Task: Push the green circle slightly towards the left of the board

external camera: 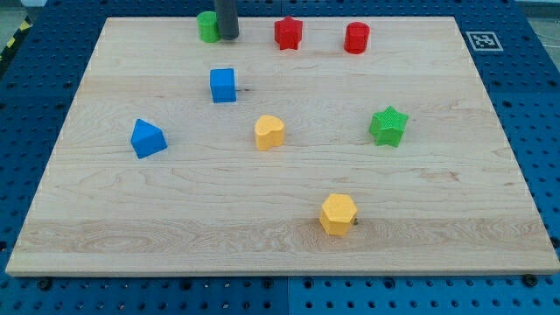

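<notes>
The green circle sits near the board's top edge, left of centre. My tip is a dark rod coming down from the view's top. Its end stands right against the green circle's right side, touching or nearly touching it.
A red star and a red cylinder lie to the right along the top. A blue cube, a blue triangular block, a yellow heart-like block, a green star and a yellow hexagon lie lower. The wooden board rests on a blue pegboard.
</notes>
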Tool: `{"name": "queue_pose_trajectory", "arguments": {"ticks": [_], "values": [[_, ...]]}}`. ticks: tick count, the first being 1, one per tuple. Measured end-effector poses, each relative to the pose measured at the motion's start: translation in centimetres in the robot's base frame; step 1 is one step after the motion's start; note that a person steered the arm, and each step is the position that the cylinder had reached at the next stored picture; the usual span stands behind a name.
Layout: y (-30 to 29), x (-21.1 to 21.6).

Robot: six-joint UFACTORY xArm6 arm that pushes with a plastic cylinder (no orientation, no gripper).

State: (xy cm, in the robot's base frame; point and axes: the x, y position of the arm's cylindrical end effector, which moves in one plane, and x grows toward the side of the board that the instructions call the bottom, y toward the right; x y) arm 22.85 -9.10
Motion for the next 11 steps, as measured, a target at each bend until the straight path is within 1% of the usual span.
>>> {"name": "queue_pose_trajectory", "arguments": {"ticks": [1, 2, 3, 4, 5, 6, 8, 9, 10, 11], "values": [[2.4, -1.0], [0.5, -2.8], [-3.7, -2.9], [-4.6, -2.9], [-0.1, -2.6], [-0.1, -1.5], [-4.0, -0.1], [-4.3, 1.0], [-3.4, 2.1], [-4.6, 2.1]]}}
